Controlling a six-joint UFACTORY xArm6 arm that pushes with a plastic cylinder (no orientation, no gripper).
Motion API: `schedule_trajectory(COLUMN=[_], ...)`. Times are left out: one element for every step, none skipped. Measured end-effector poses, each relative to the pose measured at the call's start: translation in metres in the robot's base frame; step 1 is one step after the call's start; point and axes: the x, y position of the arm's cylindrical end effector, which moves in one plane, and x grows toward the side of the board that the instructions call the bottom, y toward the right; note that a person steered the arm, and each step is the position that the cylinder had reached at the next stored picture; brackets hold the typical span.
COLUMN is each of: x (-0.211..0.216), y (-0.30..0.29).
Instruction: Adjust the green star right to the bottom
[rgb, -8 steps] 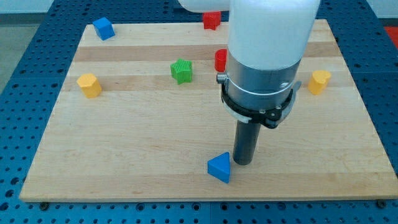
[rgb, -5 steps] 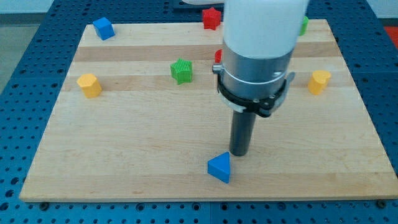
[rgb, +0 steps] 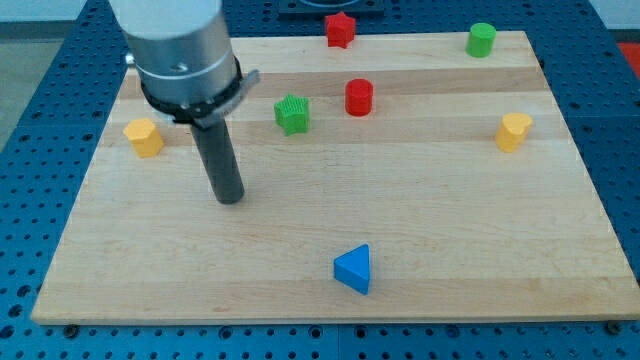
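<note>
The green star (rgb: 292, 114) sits on the wooden board (rgb: 450, 220), left of centre in the upper half. My tip (rgb: 230, 199) rests on the board below and to the left of the green star, clearly apart from it. The arm's grey body rises from the rod toward the view's top left and hides the board's upper left corner.
A red cylinder (rgb: 359, 97) stands just right of the green star. A red star (rgb: 340, 29) and a green cylinder (rgb: 481, 39) sit along the top edge. Yellow blocks sit at the left (rgb: 144, 137) and right (rgb: 514, 131). A blue triangle (rgb: 354, 269) lies near the bottom edge.
My tip has moved far to the left and somewhat up, away from the blue triangle. The arm now hides the blue block at the top left. No block has shifted.
</note>
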Motion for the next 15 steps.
schedule_trajectory(x=[-0.043,-0.081,-0.126,-0.13,-0.116,-0.085,-0.058,-0.042,-0.017,0.013,0.041,0.055,0.06,0.071,0.071], y=[0.0,0.0,0.008,0.041,0.072,0.104,0.14,0.186,0.232,0.263,0.288,0.302,0.307,0.308,0.309])
